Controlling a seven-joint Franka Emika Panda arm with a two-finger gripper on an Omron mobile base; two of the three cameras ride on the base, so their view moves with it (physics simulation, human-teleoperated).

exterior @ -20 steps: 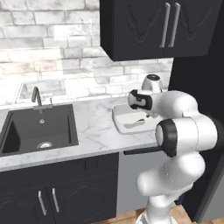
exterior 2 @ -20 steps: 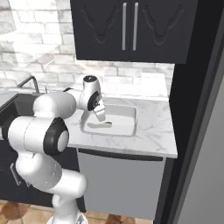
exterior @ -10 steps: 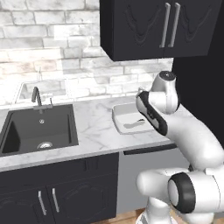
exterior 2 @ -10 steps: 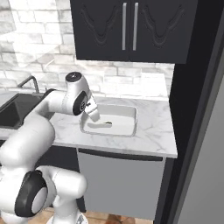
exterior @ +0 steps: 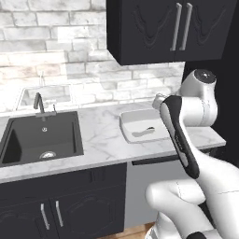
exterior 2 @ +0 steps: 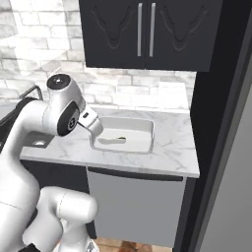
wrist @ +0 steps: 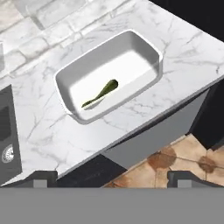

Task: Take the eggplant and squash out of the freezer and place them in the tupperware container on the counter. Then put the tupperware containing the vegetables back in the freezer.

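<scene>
1. The tool (wrist: 112, 178) hangs above the table edge, its two dark fingertips (wrist: 41, 177) spread wide apart with nothing between them.
2. Below and ahead of it sits the tupperware container (wrist: 144, 47), a white rounded tray resting flat on the marble table (wrist: 39, 135).
3. Inside the tray lies a slim dark green vegetable (wrist: 101, 93), which I take to be the squash; what it is cannot be told for sure.
4. In the left base view the container (exterior: 133, 119) stands right of the black sink (exterior: 41, 136), partly behind the white arm (exterior: 179, 135).
5. Black wall cabinets (exterior 2: 147, 32) hang over the container (exterior 2: 142, 129).
</scene>
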